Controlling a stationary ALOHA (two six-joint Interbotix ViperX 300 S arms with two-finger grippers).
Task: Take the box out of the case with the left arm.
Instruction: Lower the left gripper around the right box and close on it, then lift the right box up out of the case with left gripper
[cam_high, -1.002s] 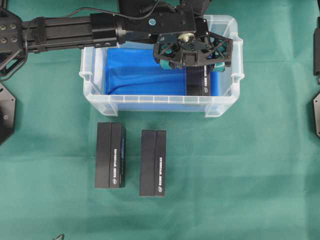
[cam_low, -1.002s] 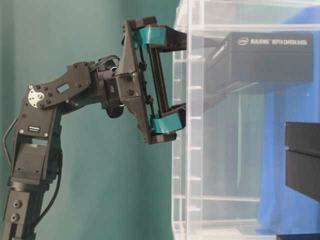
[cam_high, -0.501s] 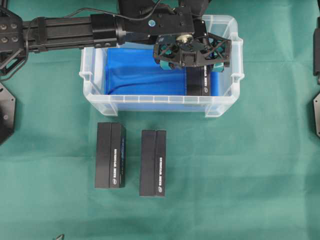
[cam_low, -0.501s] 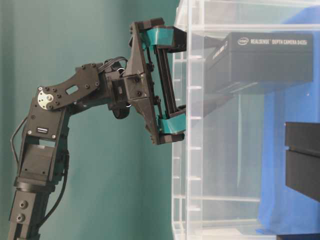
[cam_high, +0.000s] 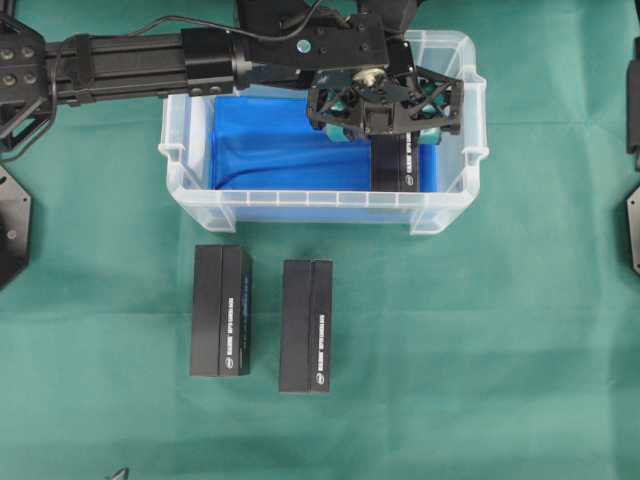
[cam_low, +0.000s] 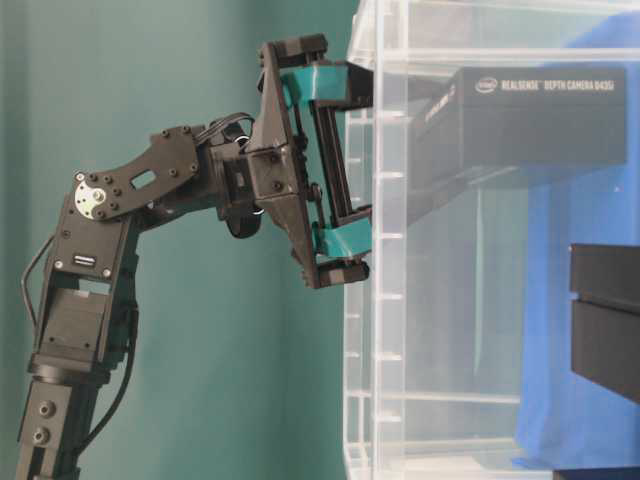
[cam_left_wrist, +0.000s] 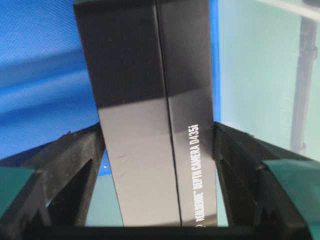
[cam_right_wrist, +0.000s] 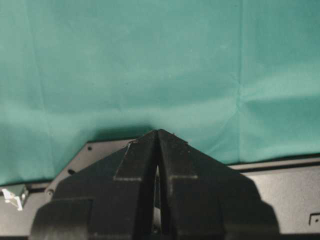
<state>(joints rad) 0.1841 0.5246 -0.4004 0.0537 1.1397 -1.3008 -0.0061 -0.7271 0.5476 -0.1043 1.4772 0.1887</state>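
The case (cam_high: 300, 198) is a clear plastic bin lined with a blue sheet (cam_high: 270, 140). A black box (cam_high: 392, 165) lies in its right end. My left gripper (cam_high: 385, 135) reaches down into the case over the far end of the box. In the left wrist view the box (cam_left_wrist: 150, 125) fills the gap of the left gripper (cam_left_wrist: 157, 140), and both black fingers (cam_left_wrist: 85, 155) touch its sides. From table level the left gripper (cam_low: 345, 160) stands at the case wall, level with the box (cam_low: 540, 120). My right gripper (cam_right_wrist: 158, 132) is shut over bare green cloth.
Two more black boxes (cam_high: 221, 310) (cam_high: 306, 326) lie side by side on the green cloth in front of the case. Parts of the right arm (cam_high: 633, 90) show at the right edge. The table-level view shows another black box (cam_low: 605, 320) low on the right.
The left gripper's jaws have narrowed from wide open onto the sides of the box. The arm has sunk slightly into the case. The box has not moved.
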